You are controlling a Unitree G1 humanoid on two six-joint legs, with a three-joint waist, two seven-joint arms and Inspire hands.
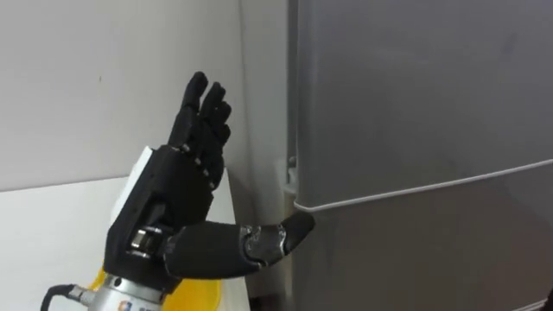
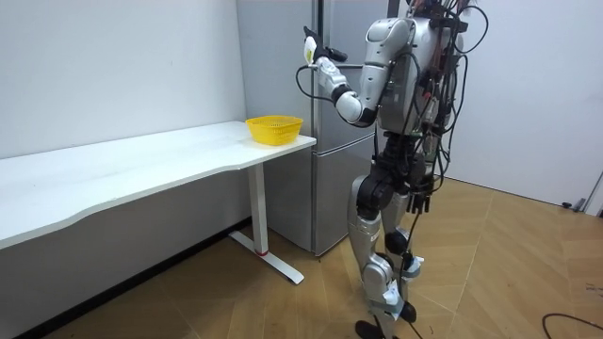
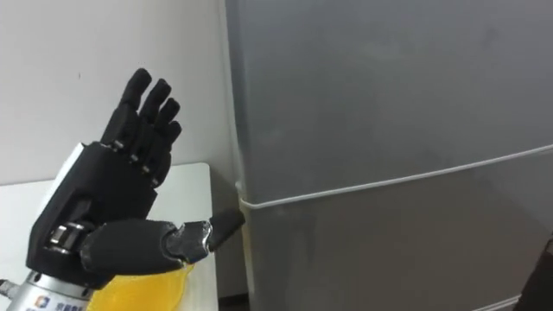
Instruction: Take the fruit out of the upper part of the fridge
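At lower left, the robot's left hand (image 1: 186, 186) is hovering with straight fingers spread, thumb pointing at the door seam. Under its wrist a yellow basket (image 1: 197, 295) is sitting on the white table (image 1: 52, 216). Beyond, at right, the grey fridge (image 1: 415, 104) is standing with its upper door shut.

Yellow basket (image 2: 274, 129) on white table (image 2: 141, 169), room view's rt end.

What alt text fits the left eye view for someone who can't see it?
The robot's open left hand is raised beside a closed grey fridge, fingers straight, thumb stretched toward the seam between its upper and lower doors. A yellow basket sits on the white table below.
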